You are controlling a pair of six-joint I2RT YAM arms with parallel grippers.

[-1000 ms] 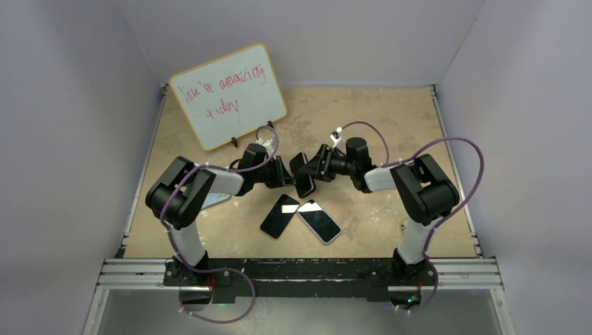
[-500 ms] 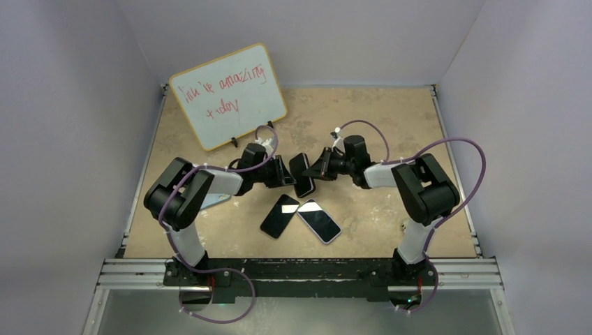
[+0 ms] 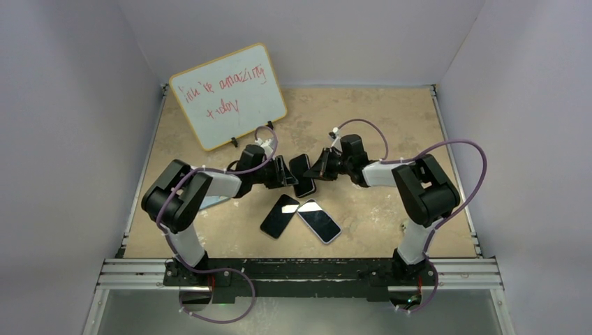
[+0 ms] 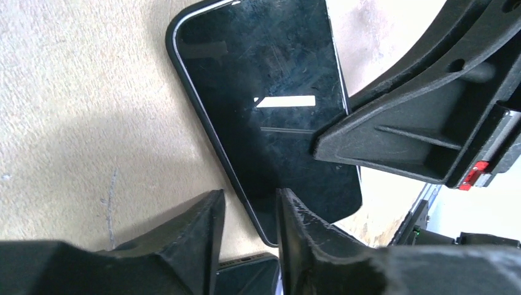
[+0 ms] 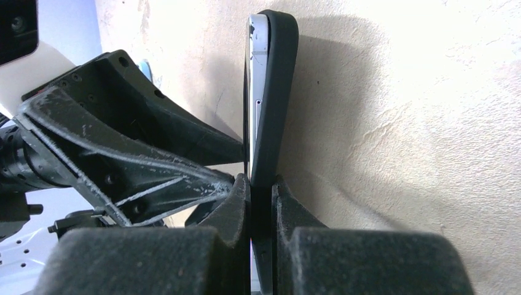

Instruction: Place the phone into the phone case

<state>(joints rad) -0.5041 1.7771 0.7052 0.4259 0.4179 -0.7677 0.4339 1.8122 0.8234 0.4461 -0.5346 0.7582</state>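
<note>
Glossy blk glass phone [image 4: 270,110], matt blk case [image 5: 278,92], rough beige tabletop [image 4: 74,92]

Robotics lab test cell. Plain pale walls [image 3: 70,105] box in beige surface [image 3: 363,112]. Aluminium rail [image 3: 300,269] along near edge carries two bolted arm bases. Purple cables [image 3: 468,150] loop off arms. Whiteboard [image 3: 230,94] with handwritten red note stands at back.
</note>
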